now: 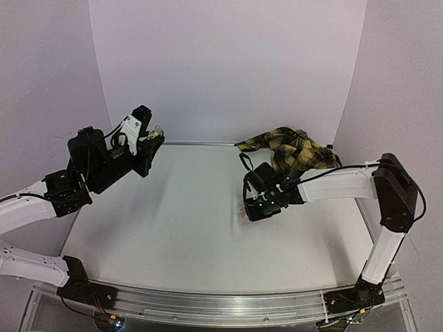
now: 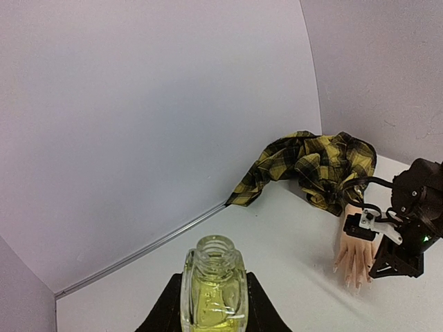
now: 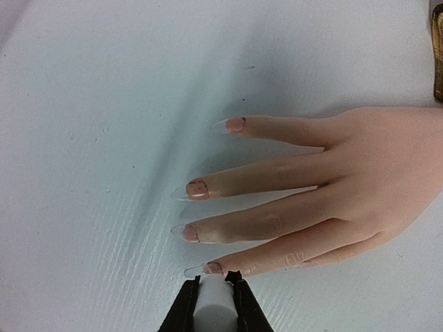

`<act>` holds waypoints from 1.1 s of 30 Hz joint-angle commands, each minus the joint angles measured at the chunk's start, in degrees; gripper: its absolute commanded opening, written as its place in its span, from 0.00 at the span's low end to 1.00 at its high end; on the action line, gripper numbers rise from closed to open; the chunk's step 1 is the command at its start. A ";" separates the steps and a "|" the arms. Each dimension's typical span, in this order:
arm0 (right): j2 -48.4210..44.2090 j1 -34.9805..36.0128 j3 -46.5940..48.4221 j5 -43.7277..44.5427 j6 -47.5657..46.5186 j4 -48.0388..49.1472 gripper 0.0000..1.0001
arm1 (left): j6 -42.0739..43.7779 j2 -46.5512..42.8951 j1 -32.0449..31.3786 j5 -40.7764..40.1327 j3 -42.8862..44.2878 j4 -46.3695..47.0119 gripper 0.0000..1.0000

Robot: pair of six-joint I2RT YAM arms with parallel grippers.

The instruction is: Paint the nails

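with right tool pinching the white cap at the endmost of the nails of the mannequin hand on the desk, could smear skin if pushed; left of that hand, left tool gripping the open bottle, could spill if tipped.

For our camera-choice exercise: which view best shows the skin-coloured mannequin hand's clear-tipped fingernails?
Right wrist view: four clear-tipped fingernails show close and sharp. Left wrist shows them tiny, distant; in the top view the right gripper nearly hides them.
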 commanded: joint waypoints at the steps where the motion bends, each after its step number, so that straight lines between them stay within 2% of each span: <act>1: 0.98 -0.09 2.13 0.33 -0.07 0.00 0.00 | 0.72 -0.15 0.07 0.53 1.21 1.94 0.00; 33: 0.84 0.93 3.57 -3.20 0.37 0.00 0.00 | 0.74 0.57 0.07 0.74 1.65 1.21 0.00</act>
